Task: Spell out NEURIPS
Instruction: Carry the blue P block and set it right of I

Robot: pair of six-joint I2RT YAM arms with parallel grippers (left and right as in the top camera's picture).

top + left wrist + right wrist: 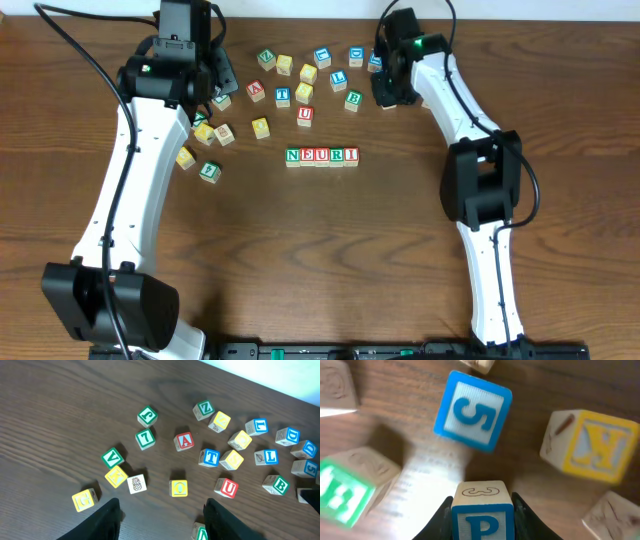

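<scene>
The right pincer point(481, 510) is clamped on the blue-bordered P cube point(482, 522), one finger against each side face, among the loose cubes point(305, 92) at the far side of the counter point(400, 250). From there the NEURI row point(322, 155) lies nearer the robot and toward its left. The row runs left to right, and its free spot is just beside the I cube point(351, 155), on the right arm's side, so the right arm is the nearer one. The left pincer point(162, 512) hangs open and empty above other loose cubes.
</scene>
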